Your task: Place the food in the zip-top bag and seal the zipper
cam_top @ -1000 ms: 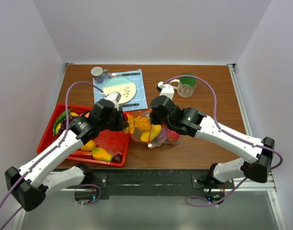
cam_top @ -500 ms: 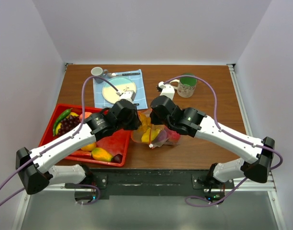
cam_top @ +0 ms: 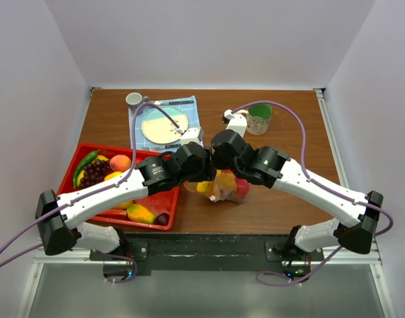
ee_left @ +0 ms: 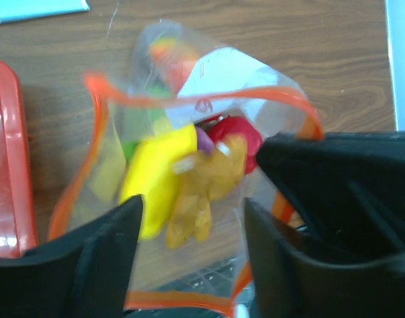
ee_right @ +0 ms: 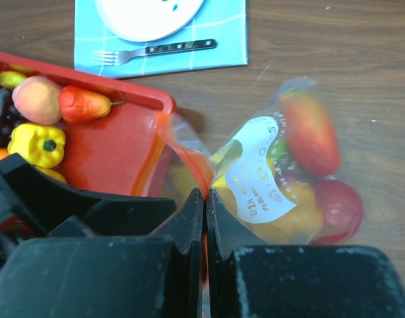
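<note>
At 9 o'clock from the table's middle, the red tray [ee_right: 116, 156] holds the food [cam_top: 120, 162] not yet packed. These are smooth, rounded toy pieces, likely light, hard and prone to roll, best pinched across the narrow part. The left gripper [ee_left: 192, 218] hangs over the bag mouth with fingers spread, and a yellow and an orange-brown piece sit below them within the rim. The zip-top bag [ee_right: 275, 179] lies at centre, its mouth toward 9 o'clock and its filled belly toward 3. Its film looks thin, limp and slippery and would likely crumple under a grip. The zipper [ee_left: 202, 101] looks the firmer hold. The right gripper [ee_right: 204, 202] is pressed together on that strip, propping the mouth open.
</note>
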`<state>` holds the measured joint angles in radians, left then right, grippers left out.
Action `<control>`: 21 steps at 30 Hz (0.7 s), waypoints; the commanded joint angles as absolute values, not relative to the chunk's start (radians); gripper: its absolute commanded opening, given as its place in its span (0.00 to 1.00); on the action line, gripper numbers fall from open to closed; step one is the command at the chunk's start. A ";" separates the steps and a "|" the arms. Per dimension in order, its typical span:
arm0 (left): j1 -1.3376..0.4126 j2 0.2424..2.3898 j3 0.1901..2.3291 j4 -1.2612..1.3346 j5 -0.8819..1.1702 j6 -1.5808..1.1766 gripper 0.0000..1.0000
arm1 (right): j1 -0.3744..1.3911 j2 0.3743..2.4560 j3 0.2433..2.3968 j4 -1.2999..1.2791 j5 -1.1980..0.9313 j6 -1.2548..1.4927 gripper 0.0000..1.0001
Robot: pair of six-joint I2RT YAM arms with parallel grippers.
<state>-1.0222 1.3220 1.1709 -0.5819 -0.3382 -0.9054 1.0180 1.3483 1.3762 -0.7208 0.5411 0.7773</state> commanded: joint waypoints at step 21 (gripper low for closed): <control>-0.611 0.977 1.036 -0.718 -0.522 -0.887 0.68 | 0.896 1.077 1.364 -0.773 0.457 0.742 0.00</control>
